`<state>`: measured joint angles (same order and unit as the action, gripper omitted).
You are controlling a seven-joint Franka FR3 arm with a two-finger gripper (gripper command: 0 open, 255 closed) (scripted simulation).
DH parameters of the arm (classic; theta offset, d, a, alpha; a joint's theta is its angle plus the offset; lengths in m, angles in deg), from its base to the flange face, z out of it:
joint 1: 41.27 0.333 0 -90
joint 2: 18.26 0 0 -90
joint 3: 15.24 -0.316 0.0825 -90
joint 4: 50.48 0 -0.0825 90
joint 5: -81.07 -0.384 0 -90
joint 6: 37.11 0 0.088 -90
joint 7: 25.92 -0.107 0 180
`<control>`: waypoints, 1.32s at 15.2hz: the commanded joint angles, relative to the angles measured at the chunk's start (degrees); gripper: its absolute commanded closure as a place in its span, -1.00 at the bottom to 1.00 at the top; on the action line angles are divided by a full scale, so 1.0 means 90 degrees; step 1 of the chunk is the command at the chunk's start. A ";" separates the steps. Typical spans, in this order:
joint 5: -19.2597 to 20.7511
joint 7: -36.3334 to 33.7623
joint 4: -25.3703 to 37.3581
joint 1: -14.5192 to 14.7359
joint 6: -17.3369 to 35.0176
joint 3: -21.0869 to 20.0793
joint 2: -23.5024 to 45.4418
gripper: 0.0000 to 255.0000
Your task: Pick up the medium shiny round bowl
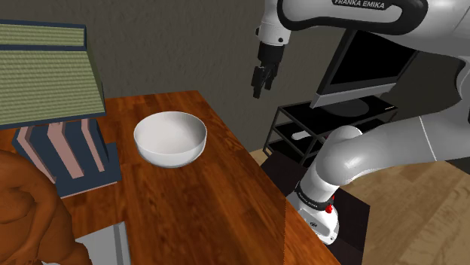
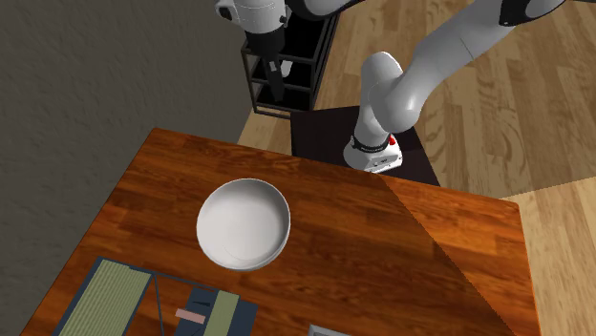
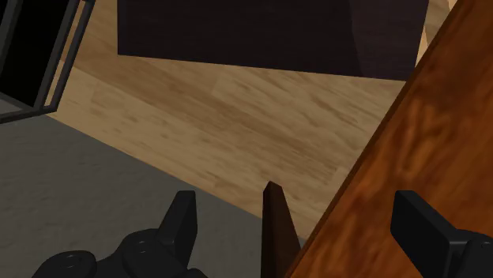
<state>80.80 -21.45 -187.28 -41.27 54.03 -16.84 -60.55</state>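
A white round bowl [image 1: 170, 139] stands upright on the brown wooden table [image 1: 218, 203]; from above it lies near the table's middle [image 2: 244, 224]. My black gripper [image 1: 260, 83] hangs in the air beyond the table's far corner, well apart from the bowl and higher than it. In the second exterior view the gripper [image 2: 275, 81] is off the table's edge, over the floor. The wrist view has the gripper [image 3: 295, 207] open, its fingers [image 3: 182, 221] wide apart with nothing between them, looking down past the table's edge [image 3: 411, 150] at wooden floor.
A green woven-topped box [image 1: 45, 75] and a blue and pink striped box [image 1: 68, 154] stand at the shoulder view's left, a brown lump [image 1: 26, 218] in front of them. A screen [image 1: 365, 71] on a black rack [image 1: 316, 128] stands beyond the table.
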 commanded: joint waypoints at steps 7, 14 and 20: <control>-0.0528 -0.0720 0.0047 0.0291 0.0762 -0.0641 0.0637 -1.00; -0.0908 -0.1529 0.0443 0.0547 0.1640 -0.1374 0.1658 -1.00; -0.0949 -0.2191 0.1007 0.0677 0.2254 -0.1926 0.2624 -1.00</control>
<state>72.27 -40.32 -178.89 -35.34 73.58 -33.53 -38.05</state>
